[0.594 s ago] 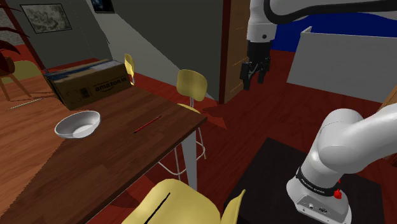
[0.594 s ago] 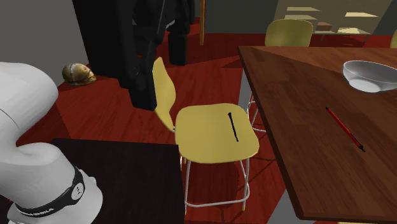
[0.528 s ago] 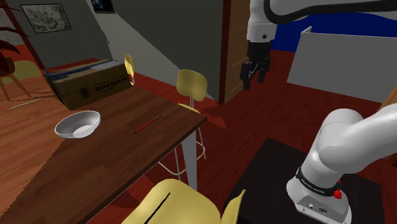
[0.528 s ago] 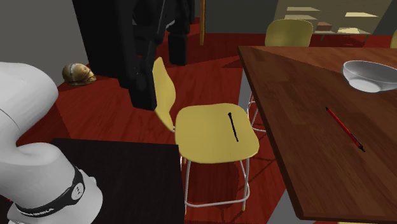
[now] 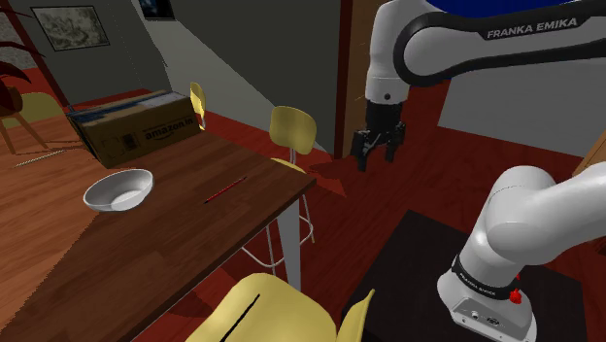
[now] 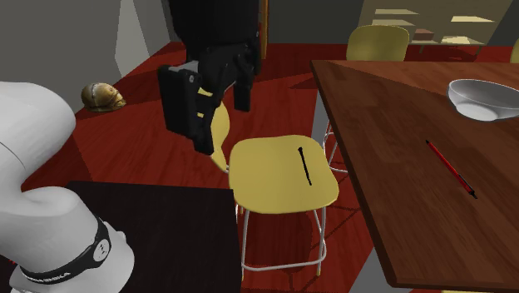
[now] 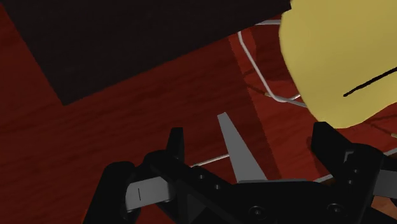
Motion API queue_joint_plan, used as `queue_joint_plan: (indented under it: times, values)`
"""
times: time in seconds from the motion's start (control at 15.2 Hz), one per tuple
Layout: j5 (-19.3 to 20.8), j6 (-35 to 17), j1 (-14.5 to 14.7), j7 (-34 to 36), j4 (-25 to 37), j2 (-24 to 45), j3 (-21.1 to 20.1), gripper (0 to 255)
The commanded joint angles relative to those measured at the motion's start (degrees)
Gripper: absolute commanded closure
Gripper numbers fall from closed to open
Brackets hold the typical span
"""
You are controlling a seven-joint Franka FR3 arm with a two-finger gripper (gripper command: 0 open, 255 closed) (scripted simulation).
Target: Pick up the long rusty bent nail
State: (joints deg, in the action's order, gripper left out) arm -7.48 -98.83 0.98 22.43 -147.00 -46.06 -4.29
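**Desk:** Shoulder view first. Where is the hand?

**Photographer:** The white arm (image 5: 456, 44) holds its black gripper (image 5: 375, 158) above the red floor (image 5: 388, 199), past the corner of the brown table (image 5: 146, 257). The fingers point down and stand apart, with nothing between them. The nail (image 5: 250, 310), a thin dark line, lies on the seat of the yellow chair (image 5: 291, 316) at the view's lower edge. That chair is beside the table edge nearest the stand, well apart from the gripper. A grey bowl (image 5: 118, 189), a thin red stick (image 5: 223, 190) and a cardboard box (image 5: 131, 126) sit on the table.

**Desk:** And the second exterior view?

**Photographer:** The gripper (image 6: 223, 125) hangs at the chair's backrest, above the seat and to its left in this view. It is parted and empty. The nail (image 6: 304, 166), slightly curved, lies on the chair (image 6: 270, 183) near the middle of the seat, on the side towards the table (image 6: 391, 158). The red stick (image 6: 449, 168) and the bowl (image 6: 482, 98) rest on the tabletop to the right.

**Desk:** Wrist view?

**Photographer:** The black fingers (image 7: 175, 145) stand wide apart over the red floor (image 7: 159, 102), clasping nothing. The nail (image 7: 372, 84) lies on the yellow seat (image 7: 331, 44), beyond one finger and clear of both.
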Motion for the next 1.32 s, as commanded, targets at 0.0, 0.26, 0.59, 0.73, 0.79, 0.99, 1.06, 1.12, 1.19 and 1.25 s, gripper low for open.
queue_joint_plan:
  times: [0.0,0.26,0.59,0.73,0.79,0.99,1.06,1.12,1.19,1.25]
  values:
    - [-2.5,-3.1,0.4,4.2,-2.8,-0.2,-2.3,0]
    - [-7.5,-10.0,1.5,12.0,-7.1,1.3,-7.4,0]
    - [-13.9,-20.1,2.9,21.6,-10.1,6.7,-14.3,0]
    - [-16.2,-24.6,3.3,25.4,-10.5,9.9,-17.2,0]
    - [-17.2,-26.9,3.4,27.3,-10.5,11.8,-18.7,0]
    - [-19.7,-34.0,3.2,33.0,-9.8,18.2,-23.1,0]
    - [-20.2,-36.4,3.0,34.9,-9.3,20.5,-24.6,0]
    - [-20.5,-38.8,2.7,37.0,-8.8,23.0,-26.1,0]
    - [-20.6,-41.2,2.2,39.2,-8.1,25.6,-27.6,0]
    - [-20.3,-43.6,1.7,41.4,-7.4,28.3,-29.2,0]
